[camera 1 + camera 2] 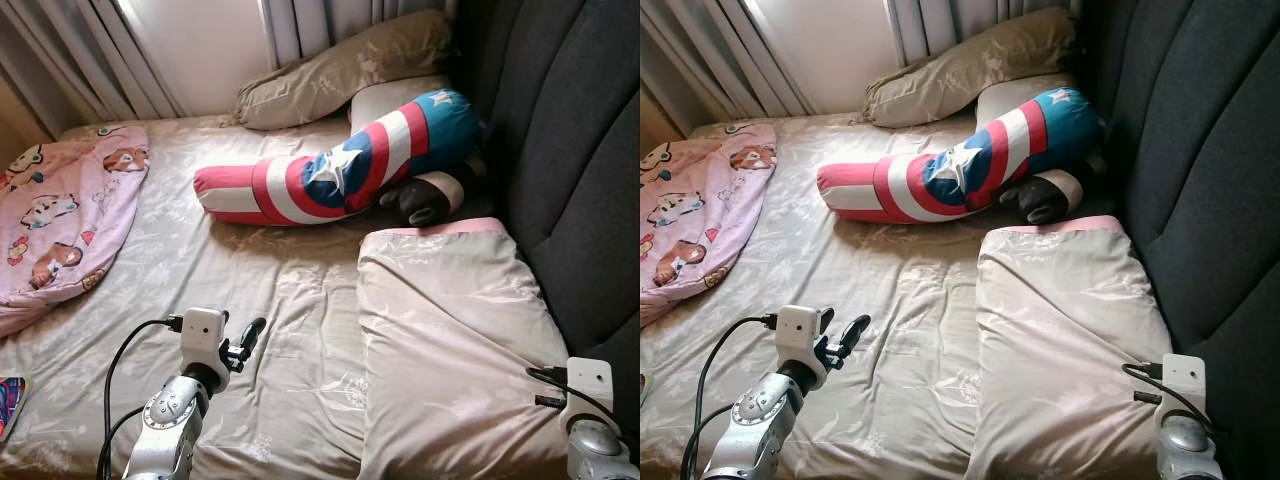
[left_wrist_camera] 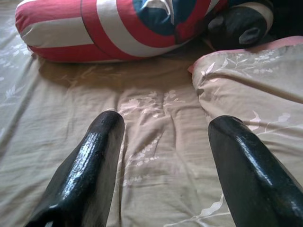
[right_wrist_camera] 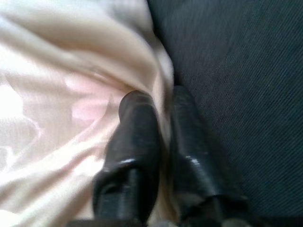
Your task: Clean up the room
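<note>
A beige bed sheet (image 1: 250, 290) with a faint floral print. A bolster pillow (image 1: 340, 165) in red and white stripes, blue with white stars. A pale cream pillow (image 1: 450, 330) edged in pink. A pink blanket (image 1: 60, 215) with cartoon animals. A dark grey headboard (image 1: 580, 150). Grey curtains (image 1: 90, 50).

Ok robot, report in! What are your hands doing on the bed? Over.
Left gripper open above the bedsheet. Right gripper shut on the pale pillow edge, by the headboard. Striped bolster lies ahead.
</note>
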### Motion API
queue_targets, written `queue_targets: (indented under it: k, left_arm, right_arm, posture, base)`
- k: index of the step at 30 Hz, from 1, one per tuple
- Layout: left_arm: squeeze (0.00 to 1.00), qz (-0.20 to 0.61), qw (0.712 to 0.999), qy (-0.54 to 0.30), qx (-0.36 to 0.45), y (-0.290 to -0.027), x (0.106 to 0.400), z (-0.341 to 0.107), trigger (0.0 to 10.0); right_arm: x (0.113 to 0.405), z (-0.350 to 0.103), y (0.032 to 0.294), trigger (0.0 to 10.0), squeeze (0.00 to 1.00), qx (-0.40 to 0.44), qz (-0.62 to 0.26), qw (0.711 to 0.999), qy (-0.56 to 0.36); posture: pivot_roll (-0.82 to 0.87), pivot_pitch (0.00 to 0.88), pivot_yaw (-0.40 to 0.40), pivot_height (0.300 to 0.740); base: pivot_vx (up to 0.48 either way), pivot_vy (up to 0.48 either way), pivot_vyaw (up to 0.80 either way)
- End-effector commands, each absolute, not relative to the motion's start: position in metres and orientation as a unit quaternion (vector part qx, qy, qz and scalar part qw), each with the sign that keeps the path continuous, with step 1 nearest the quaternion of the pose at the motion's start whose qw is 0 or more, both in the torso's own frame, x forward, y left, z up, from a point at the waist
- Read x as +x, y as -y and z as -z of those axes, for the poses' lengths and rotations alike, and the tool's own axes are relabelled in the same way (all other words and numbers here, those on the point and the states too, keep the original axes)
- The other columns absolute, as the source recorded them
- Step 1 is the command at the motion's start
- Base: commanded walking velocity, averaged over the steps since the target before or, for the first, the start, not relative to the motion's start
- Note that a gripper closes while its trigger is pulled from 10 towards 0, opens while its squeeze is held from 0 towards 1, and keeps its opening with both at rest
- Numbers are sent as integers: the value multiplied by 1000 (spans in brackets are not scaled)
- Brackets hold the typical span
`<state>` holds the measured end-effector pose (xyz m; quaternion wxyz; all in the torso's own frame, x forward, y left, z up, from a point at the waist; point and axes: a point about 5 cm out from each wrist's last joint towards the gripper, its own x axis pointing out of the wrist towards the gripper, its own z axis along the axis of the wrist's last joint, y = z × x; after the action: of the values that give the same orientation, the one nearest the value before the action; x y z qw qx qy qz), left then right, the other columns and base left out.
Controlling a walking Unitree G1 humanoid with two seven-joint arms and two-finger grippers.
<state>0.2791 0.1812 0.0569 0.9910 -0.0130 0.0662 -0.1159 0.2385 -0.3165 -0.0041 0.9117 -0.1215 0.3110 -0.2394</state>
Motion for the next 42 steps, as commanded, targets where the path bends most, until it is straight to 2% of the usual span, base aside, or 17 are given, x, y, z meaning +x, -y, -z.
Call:
queue_targets:
  k: [1, 4, 5, 6, 7, 9, 10, 12, 13, 16, 18, 23, 26, 36, 42]
  left_arm:
    - [0, 110, 992, -66, -10, -185, 281, -56, 10000]
    - [0, 112, 991, -66, -13, -183, 282, -55, 10000]
    - [0, 112, 991, -66, -14, -183, 282, -55, 10000]
    - [0, 112, 991, -67, -16, -181, 284, -54, 10000]
    - [0, 113, 991, -67, -17, -180, 284, -54, 10000]
    - [0, 111, 991, -72, -23, -179, 285, -51, 10000]
    - [0, 102, 990, -86, -38, -179, 285, -44, 10000]
    - [0, 91, 990, -103, -43, -180, 284, -35, 10000]
    - [0, 91, 990, -103, -43, -180, 284, -35, 10000]
    - [0, 51, 985, -161, -39, -185, 278, -12, 10000]
    - [0, 46, 983, -170, -59, -183, 277, -8, 10000]
    - [0, 72, 972, -222, -34, -175, 270, 10, 10000]
    - [0, 41, 966, -251, -49, -180, 268, 18, 10000]
    - [0, 30, 947, -318, -35, -182, 252, 38, 10000]
    - [0, 12, 943, -330, -42, -185, 248, 42, 10000]
  right_arm:
    - [253, -7, 311, 10000, 1000, -143, 230, 922, -278]
    - [260, -13, 309, 10000, 980, -149, 227, 927, -260]
    - [262, -14, 308, 10000, 898, -147, 225, 929, -256]
    - [267, -16, 304, 10000, 353, -166, 200, 932, -251]
    - [269, -16, 301, 10000, 0, -179, 185, 933, -249]
    - [272, -17, 294, 10000, 0, -173, 165, 942, -237]
    - [276, -15, 279, 10000, 0, -132, 131, 957, -222]
    - [276, -9, 262, 10000, 0, -83, 96, 969, -212]
    - [276, -9, 262, 10000, 0, -83, 96, 969, -212]
    - [257, 19, 230, 10000, 0, -44, 38, 966, -253]
    - [250, 26, 226, 10000, 0, -43, 36, 961, -269]
    - [231, 44, 219, 10000, 0, 40, 84, 949, -300]
    - [226, 50, 215, 10000, 0, 77, 93, 941, -316]
    - [231, 52, 196, 10000, 0, 77, 57, 938, -333]
    - [224, 58, 191, 10000, 0, 75, 59, 931, -352]
  posture:
    - [48, 51, 71, 740]
    - [47, 53, 68, 740]
    - [47, 53, 68, 740]
    - [47, 56, 61, 740]
    - [47, 56, 61, 740]
    - [42, 54, 61, 740]
    - [36, 48, 53, 740]
    - [29, 42, 50, 740]
    - [29, 42, 50, 740]
    - [51, 29, 43, 740]
    - [51, 25, 46, 740]
    - [50, 7, 58, 740]
    - [39, 0, 62, 740]
    - [47, 0, 58, 740]
    - [56, 0, 58, 740]
  base:
    - [0, 0, 0]
    - [0, 0, 0]
    - [0, 0, 0]
    - [0, 0, 0]
    - [0, 0, 0]
    - [0, 0, 0]
    - [0, 0, 0]
    - [0, 0, 0]
    - [0, 0, 0]
    - [0, 0, 0]
    - [0, 0, 0]
    - [0, 0, 0]
    - [0, 0, 0]
    - [0, 0, 0]
    - [0, 211, 752]
